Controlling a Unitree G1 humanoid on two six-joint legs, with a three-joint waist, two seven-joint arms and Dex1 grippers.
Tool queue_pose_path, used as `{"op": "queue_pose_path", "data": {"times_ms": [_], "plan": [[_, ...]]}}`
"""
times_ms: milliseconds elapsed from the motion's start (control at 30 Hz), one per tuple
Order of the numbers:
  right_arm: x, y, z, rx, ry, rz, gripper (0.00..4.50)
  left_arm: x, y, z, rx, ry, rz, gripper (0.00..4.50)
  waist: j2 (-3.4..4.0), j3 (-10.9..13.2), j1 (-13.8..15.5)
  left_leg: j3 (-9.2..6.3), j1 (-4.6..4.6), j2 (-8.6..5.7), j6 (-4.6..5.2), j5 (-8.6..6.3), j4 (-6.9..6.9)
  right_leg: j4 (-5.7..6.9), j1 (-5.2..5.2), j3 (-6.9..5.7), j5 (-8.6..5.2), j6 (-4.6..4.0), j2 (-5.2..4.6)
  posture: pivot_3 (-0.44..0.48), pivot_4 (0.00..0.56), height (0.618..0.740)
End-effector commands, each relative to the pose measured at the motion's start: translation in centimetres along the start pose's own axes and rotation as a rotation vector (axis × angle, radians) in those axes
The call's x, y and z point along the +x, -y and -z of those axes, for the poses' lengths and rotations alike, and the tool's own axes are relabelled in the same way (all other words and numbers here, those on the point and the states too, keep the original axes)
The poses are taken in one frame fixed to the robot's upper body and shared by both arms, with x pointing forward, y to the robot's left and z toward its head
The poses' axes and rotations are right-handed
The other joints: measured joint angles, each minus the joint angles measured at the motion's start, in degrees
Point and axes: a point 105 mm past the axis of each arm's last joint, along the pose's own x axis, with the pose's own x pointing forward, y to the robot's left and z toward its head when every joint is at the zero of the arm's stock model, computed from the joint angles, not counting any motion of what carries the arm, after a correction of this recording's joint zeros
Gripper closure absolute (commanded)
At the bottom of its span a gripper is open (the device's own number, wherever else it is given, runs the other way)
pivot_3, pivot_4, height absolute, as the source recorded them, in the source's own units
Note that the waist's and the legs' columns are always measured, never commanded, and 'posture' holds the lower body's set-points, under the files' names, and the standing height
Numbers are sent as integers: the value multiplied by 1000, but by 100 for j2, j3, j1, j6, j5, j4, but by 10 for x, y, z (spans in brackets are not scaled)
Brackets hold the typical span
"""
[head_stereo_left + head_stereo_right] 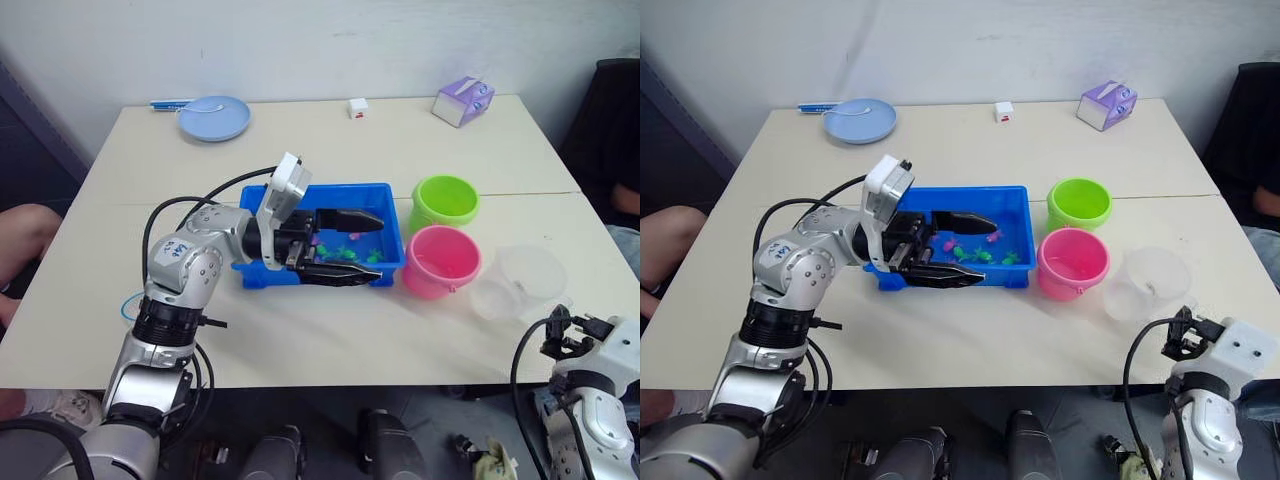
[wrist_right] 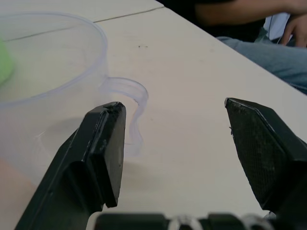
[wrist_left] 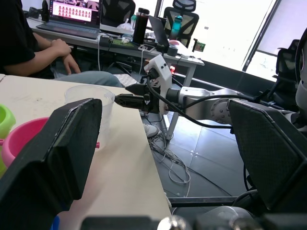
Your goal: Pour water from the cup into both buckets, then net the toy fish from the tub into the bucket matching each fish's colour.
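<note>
Left gripper [image 1: 350, 246] is hanging over the tub [image 1: 392, 205], its two black fingers spread wide apart with nothing between them, one finger [image 1: 350, 218] above the water and the other along the tub's near wall. Toy fish [image 1: 352, 238], pink and green, are lying in the tub right under and between those fingers. Just beyond the fingertips, on the tub's right, the green bucket [image 1: 445, 201] is standing at the back and the pink bucket [image 1: 441, 262] in front of it, the two touching or nearly so.

Right gripper [image 2: 175, 153] is sitting low at the table's near right edge, its fingers [image 2: 100, 148] also wide apart and empty. Directly ahead of it the cup [image 1: 522, 281] is standing upright on the table [image 1: 300, 330], just right of the pink bucket; in the right wrist view its handle [image 2: 129, 112] is facing the gap between the fingers, near the left-hand finger but apart from it.

Far behind the left gripper, a pale blue plate [image 1: 214, 117] is resting at the table's back edge, with a small white cube [image 1: 357, 107] and a purple box [image 1: 463, 101] further right. A seated person [image 3: 29, 43] is showing beyond the table in the left wrist view.
</note>
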Motion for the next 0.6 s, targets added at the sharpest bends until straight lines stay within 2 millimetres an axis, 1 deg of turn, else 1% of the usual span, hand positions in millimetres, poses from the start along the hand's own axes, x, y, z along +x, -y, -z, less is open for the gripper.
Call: {"op": "queue_pose_path", "data": {"times_ms": [33,67,133,200,233,300,333,400,433,533,600], "plan": [[-20,7,-43,-73,118,-5,14,0,-2,-2,39,-6,-7,0,1,-1,17,-1,-1,1,0,0,0,0,0,-1,0,0,0,0,150,740],[-23,5,-55,-89,147,-44,14,-1,-4,-1,35,-4,-23,0,1,-1,19,-1,-1,1,0,0,0,-2,0,0,0,0,0,0,150,740],[-26,-8,-80,-85,213,-190,14,-6,-7,2,27,-5,-57,0,1,-1,38,-1,0,-1,0,0,1,-6,1,-1,0,0,0,0,150,740],[-27,-27,-96,-75,229,-393,14,-14,-10,6,18,-7,-115,0,-5,-1,37,-2,0,-1,1,0,1,-10,7,-1,0,0,0,0,150,740],[-27,-36,-101,-81,223,-479,14,-19,-10,7,7,2,-139,0,-5,0,6,-3,3,0,1,0,2,-11,12,-1,0,0,0,0,150,740],[-29,-65,-111,-91,201,-744,14,-38,-7,16,1,4,-223,0,-5,0,-53,2,8,4,1,-1,1,-14,14,2,0,0,0,0,150,740],[-31,-73,-114,-102,187,-825,14,-44,-6,20,2,-3,-250,0,-6,1,-53,4,21,3,2,-1,-9,-13,13,16,0,0,3,0,150,740],[-42,-98,-116,-152,165,-1051,14,-62,0,32,-9,-49,-323,0,-19,8,-9,2,52,12,2,2,-45,-16,25,15,-7,-13,9,0,150,740],[-47,-108,-117,-175,156,-1150,14,-71,4,36,-21,-63,-361,0,-22,9,-4,-3,54,15,-1,2,-50,-14,25,11,-11,-20,10,0,150,740],[-58,-141,-118,-206,133,-1446,14,-109,20,48,-71,-101,-539,0,-32,14,-29,0,57,19,-6,2,-56,-14,23,15,-14,-25,13,0,150,740],[-62,-157,-118,-220,127,-1577,14,-130,32,56,-93,-131,-650,0,-49,23,-21,1,63,20,-7,1,-55,-17,27,15,-14,-25,12,0,150,740]]}}
